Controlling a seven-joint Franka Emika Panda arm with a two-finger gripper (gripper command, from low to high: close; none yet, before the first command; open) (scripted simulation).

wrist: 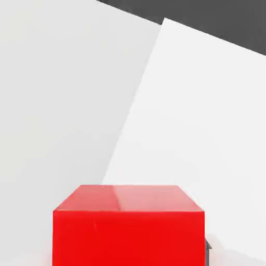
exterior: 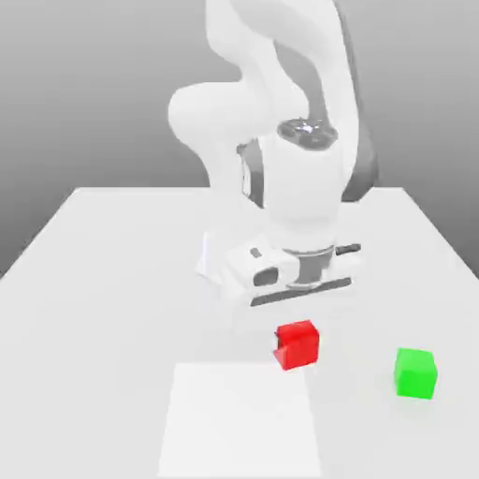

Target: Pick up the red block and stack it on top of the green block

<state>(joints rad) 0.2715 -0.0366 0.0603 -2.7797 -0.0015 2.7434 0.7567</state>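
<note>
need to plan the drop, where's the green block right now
In the exterior view the green block sits on the white table near its front right, alone, to the right of the red block and apart from it.

Counts: 1 red block (exterior: 297, 343), 1 green block (exterior: 415, 372) — 2 cubes total. 1 robot arm (exterior: 281, 140). 1 counter (exterior: 112, 271). 1 paler square patch (exterior: 241, 421) on the counter. No. of fingers can't be told.

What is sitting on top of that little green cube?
Nothing. The small bright-green cube has a bare top and stands alone on the white table. The small bright-red cube is apart from it, below the robot's hand. Its underside is hidden.
</note>
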